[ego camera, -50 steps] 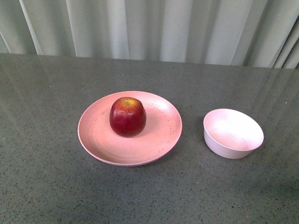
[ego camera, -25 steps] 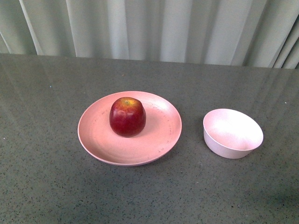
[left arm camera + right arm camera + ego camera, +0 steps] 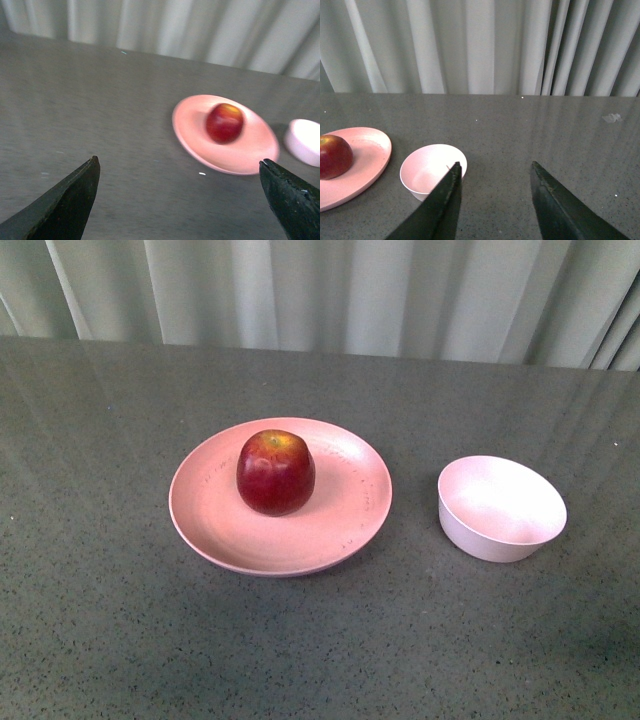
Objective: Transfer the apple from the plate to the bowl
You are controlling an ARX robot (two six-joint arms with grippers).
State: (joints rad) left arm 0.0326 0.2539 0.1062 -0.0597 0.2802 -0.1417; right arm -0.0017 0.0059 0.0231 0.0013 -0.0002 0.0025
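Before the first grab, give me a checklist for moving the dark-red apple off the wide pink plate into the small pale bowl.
1. Glossy dark-red apple resting on the wide salmon-pink plate: ok.
2. Small pale pinkish-white bowl upright and empty: ok.
3. Bowl standing apart from the plate: ok.
4. Left gripper open, holding nothing: ok.
5. Right gripper open, holding nothing: ok.
6. A gripper positioned at the apple: not ok, both are away from it.

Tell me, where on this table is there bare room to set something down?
The table is bare left of the plate, along the near strip in front of both dishes, and at the back toward the curtain. The tightest spot is the narrow gap between plate and bowl.
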